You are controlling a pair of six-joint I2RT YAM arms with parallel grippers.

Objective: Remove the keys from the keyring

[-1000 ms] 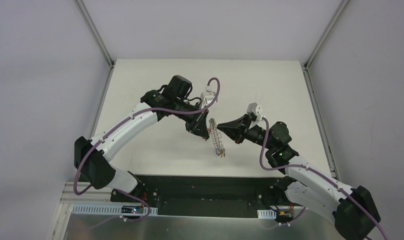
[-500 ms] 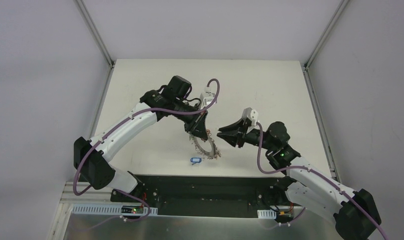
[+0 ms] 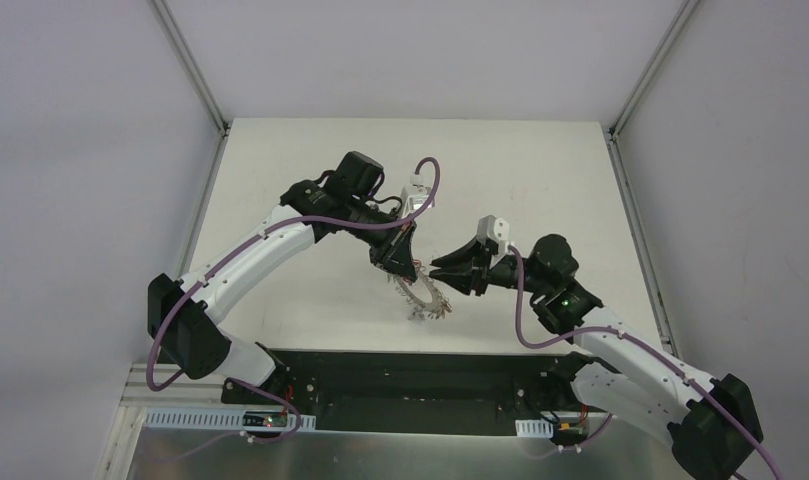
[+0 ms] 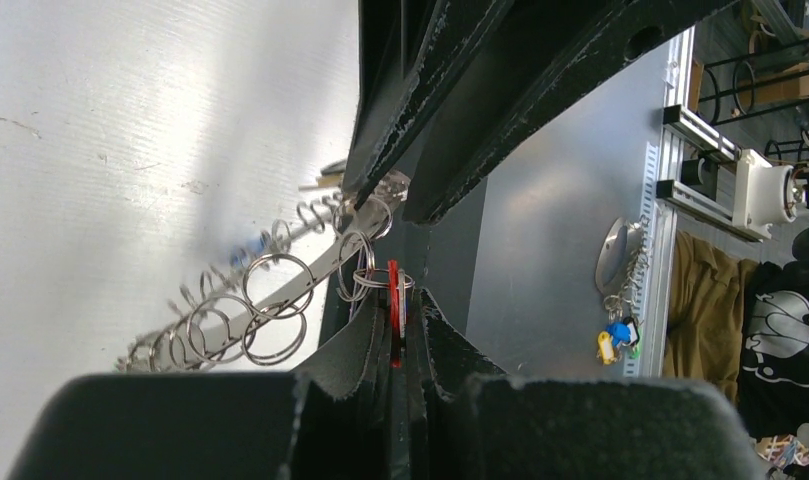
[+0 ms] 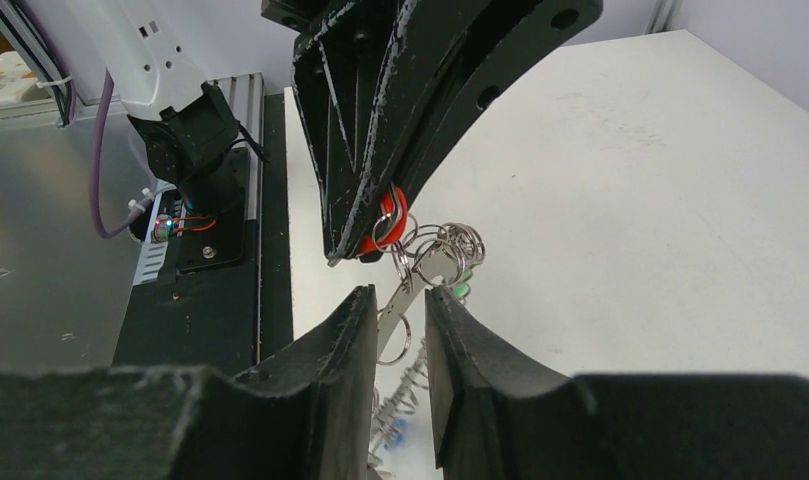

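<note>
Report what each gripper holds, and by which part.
Left gripper holds the keyring by its red tag. Right gripper holds nothing, open at the keyring's band.

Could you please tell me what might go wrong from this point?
The left jaws seem to pinch mainly the red tag; the keyring hanging below could swing or slip out. The right jaws stand open at the keyring's silver band, not clamped; closing might also catch the small rings beside it and snag.
</note>
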